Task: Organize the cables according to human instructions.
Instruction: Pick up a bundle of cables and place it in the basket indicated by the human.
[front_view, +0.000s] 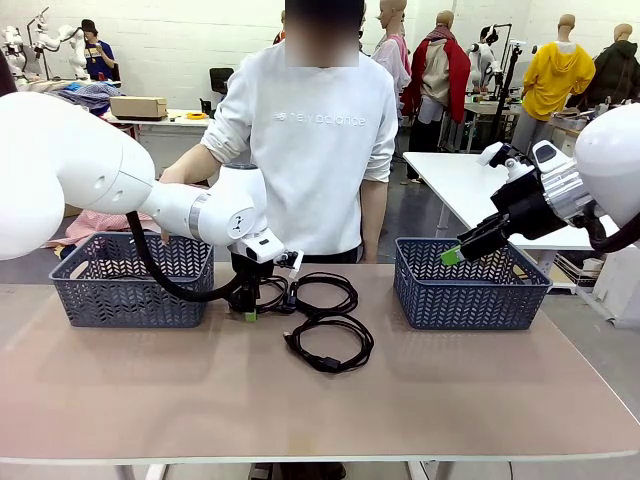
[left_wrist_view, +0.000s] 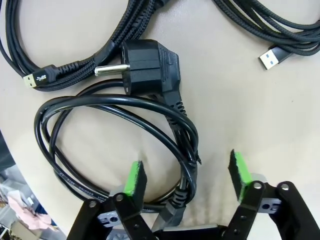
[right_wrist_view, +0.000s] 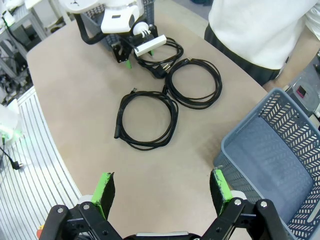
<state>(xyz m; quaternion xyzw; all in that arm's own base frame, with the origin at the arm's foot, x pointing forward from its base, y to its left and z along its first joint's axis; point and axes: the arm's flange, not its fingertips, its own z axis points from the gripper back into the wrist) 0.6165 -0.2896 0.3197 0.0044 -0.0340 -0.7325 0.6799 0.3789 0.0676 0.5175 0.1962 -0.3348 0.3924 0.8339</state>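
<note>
Front view: the left gripper (front_view: 250, 312) stands on the table among coiled thin black cables (front_view: 322, 362).

Left wrist view: its jaws are half-spread and straddle the smooth black mains cord (left_wrist_view: 187, 150) without touching it. Pinching only some strands could spill the coil.

Right wrist view: the right gripper (right_wrist_view: 160, 185) hangs wide apart and empty.

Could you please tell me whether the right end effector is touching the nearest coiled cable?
Apart. The right wrist view shows the right end effector open above the table, with bare surface between its fingertips and the cable.
</note>
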